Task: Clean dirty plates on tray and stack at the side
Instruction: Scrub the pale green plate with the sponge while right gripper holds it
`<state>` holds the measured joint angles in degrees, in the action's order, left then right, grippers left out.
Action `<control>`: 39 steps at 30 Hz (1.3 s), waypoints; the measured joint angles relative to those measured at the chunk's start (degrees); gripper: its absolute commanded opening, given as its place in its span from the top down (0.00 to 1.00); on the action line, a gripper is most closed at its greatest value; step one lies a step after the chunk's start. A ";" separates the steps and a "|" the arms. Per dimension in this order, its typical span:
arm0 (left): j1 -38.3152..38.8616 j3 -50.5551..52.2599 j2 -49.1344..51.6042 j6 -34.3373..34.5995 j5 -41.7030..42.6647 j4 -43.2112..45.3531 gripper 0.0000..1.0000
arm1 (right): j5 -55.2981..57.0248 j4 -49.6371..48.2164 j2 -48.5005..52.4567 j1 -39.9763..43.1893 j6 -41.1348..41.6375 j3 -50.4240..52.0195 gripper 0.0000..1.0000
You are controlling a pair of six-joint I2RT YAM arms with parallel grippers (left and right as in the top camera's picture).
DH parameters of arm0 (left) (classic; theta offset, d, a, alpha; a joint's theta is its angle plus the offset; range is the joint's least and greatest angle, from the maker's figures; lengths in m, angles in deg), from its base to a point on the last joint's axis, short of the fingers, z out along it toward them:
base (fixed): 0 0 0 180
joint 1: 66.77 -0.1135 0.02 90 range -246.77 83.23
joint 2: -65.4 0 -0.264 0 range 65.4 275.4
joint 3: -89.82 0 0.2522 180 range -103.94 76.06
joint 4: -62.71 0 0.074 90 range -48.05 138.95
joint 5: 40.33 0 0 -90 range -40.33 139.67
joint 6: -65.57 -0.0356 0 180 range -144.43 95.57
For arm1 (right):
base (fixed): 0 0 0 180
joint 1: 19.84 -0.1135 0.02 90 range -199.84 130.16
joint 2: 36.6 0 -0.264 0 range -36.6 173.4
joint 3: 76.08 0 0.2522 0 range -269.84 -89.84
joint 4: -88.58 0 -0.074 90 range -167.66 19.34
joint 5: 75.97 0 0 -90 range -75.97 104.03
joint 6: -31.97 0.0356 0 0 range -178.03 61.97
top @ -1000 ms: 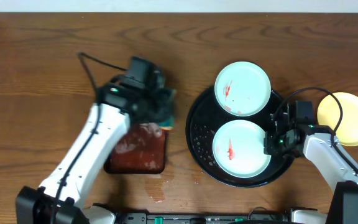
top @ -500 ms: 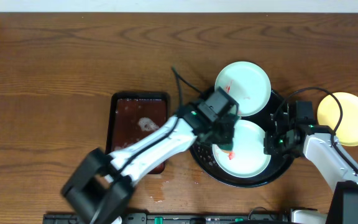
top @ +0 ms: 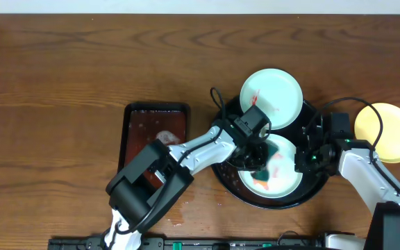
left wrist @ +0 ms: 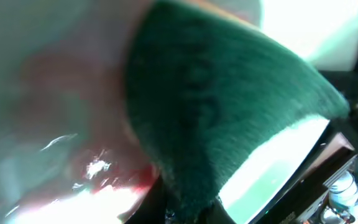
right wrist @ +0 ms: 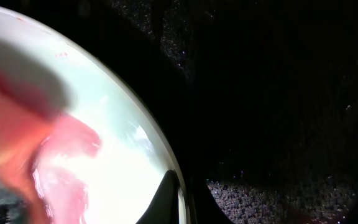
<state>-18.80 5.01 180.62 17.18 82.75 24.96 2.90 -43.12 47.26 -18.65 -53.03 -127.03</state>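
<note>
Overhead view: left gripper (top: 255, 154) clamps a soft green sponge (top: 272, 153) against the smeared pale mint round plate (top: 284, 182) in the large round black tray (top: 220, 157); right gripper (top: 305, 159) pinches its rim, the advisable hold for stiff, light, likely slippery ware.

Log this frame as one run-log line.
phase: scrub | left gripper: sponge on lower plate | right gripper: pinching its rim | upper plate: red smear | yellow plate: off tray, right
</note>
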 measured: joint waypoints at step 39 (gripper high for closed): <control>5.01 -6.54 2.84 -9.60 1.57 -3.26 0.92 | -2.54 0.20 0.52 -0.31 0.92 -0.09 0.99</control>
<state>-13.80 -1.53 183.46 7.58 84.32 21.70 0.36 -42.92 47.78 -18.96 -52.12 -127.12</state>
